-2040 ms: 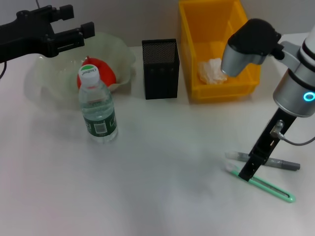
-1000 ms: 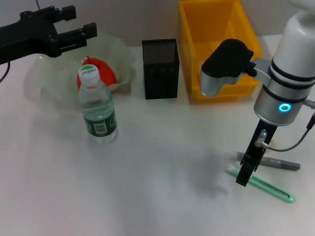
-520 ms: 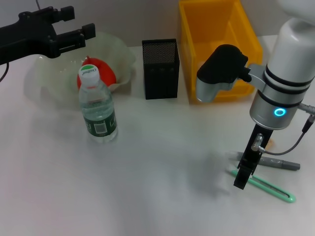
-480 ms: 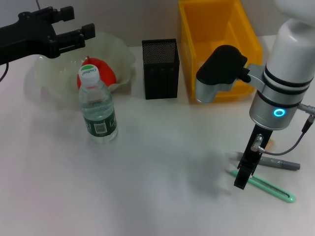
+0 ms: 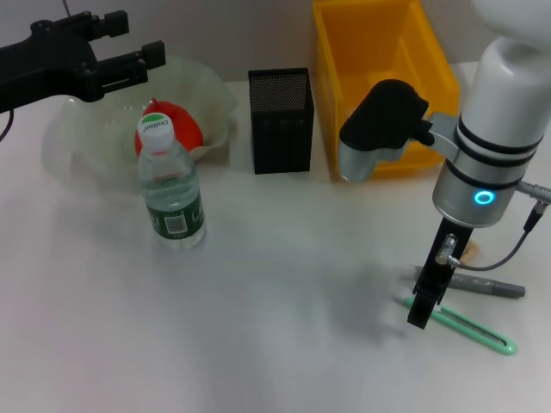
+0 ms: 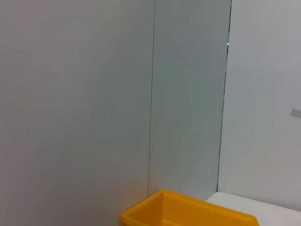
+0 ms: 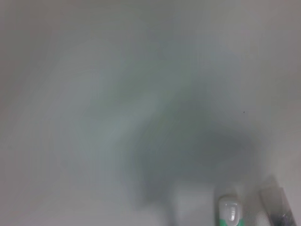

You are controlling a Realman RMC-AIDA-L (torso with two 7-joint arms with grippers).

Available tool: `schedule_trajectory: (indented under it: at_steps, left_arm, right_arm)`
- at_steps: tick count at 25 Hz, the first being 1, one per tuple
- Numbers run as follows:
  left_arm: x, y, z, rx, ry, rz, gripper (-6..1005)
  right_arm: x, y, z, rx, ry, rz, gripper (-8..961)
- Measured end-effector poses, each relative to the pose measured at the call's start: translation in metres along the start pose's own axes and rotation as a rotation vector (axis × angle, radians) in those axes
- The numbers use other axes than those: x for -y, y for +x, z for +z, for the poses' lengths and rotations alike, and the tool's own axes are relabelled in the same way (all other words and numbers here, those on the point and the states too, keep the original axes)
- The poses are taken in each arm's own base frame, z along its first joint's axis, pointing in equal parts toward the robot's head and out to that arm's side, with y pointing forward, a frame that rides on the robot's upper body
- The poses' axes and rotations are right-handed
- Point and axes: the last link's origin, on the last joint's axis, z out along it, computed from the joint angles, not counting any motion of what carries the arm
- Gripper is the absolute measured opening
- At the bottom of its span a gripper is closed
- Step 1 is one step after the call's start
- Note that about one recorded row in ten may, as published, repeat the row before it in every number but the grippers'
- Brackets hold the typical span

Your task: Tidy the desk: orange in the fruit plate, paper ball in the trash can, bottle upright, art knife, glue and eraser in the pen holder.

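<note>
The orange (image 5: 175,126) lies in the translucent fruit plate (image 5: 77,146) at the back left. In front of it the water bottle (image 5: 172,188) stands upright. My left gripper (image 5: 129,39) hovers open over the plate, holding nothing. The black mesh pen holder (image 5: 281,120) stands mid-back beside the yellow trash can (image 5: 366,39); the paper ball is hidden behind my right arm. My right gripper (image 5: 419,314) points down at the white end of a slim green tool (image 5: 472,327) (image 7: 229,212), probably the art knife. A grey stick (image 5: 486,286) (image 7: 278,209) lies just behind it. I cannot make out the eraser.
The trash can's corner (image 6: 188,213) shows in the left wrist view against a bare wall. My right arm's bulky elbow (image 5: 383,129) hangs in front of the trash can. Open tabletop (image 5: 284,284) stretches between the bottle and the right gripper.
My right arm has tilted left, lowering its gripper a little by the green tool's white end; its elbow now covers the paper ball. The left arm has not moved.
</note>
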Motion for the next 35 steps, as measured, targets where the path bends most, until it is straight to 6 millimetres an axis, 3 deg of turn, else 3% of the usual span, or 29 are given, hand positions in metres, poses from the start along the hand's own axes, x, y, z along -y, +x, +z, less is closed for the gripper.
schedule_trajectory:
  at_steps: [32, 35]
  left_arm:
    - [0.0, -0.0008, -0.0008, 0.001, 0.002, 0.011, 725]
    - [0.0004, -0.0008, -0.0013, 0.002, 0.003, 0.012, 725]
  right_arm:
    - [-0.0048, -0.0054, 0.0074, -0.014, 0.031, -0.003, 641]
    - [-0.0048, -0.0054, 0.0074, -0.014, 0.031, 0.001, 603]
